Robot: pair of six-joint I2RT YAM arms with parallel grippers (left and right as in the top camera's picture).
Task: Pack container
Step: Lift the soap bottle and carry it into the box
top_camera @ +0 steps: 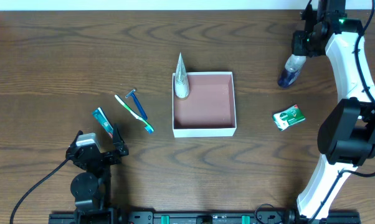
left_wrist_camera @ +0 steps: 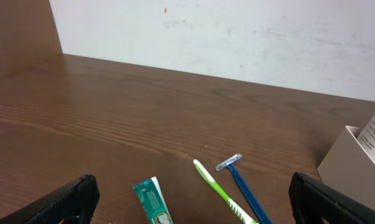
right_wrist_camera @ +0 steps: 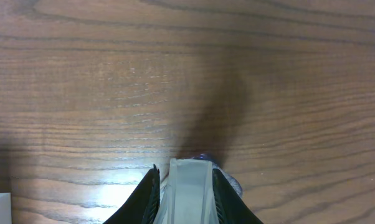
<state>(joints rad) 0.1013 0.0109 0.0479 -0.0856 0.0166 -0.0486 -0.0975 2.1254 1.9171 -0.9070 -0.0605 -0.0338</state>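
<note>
The container (top_camera: 204, 131), a shallow white-walled square box with a pinkish-brown inside, sits mid-table; its wall (left_wrist_camera: 349, 162) shows at the right of the left wrist view. A white tube (top_camera: 181, 78) leans in its far left corner. At the far right, my right gripper (top_camera: 303, 42) is shut on the flat end of a translucent tube with a dark blue cap (top_camera: 291, 70); in the right wrist view this tube (right_wrist_camera: 190, 186) fills the gap between the fingers (right_wrist_camera: 144, 199). My left gripper (top_camera: 100, 146) stands open just short of a green toothpaste (left_wrist_camera: 151, 200).
A green toothbrush (top_camera: 134, 113) and a blue razor (top_camera: 137, 106) lie side by side left of the container. A small green-and-white carton (top_camera: 289, 117) lies to its right. The right arm's white links rise along the right edge.
</note>
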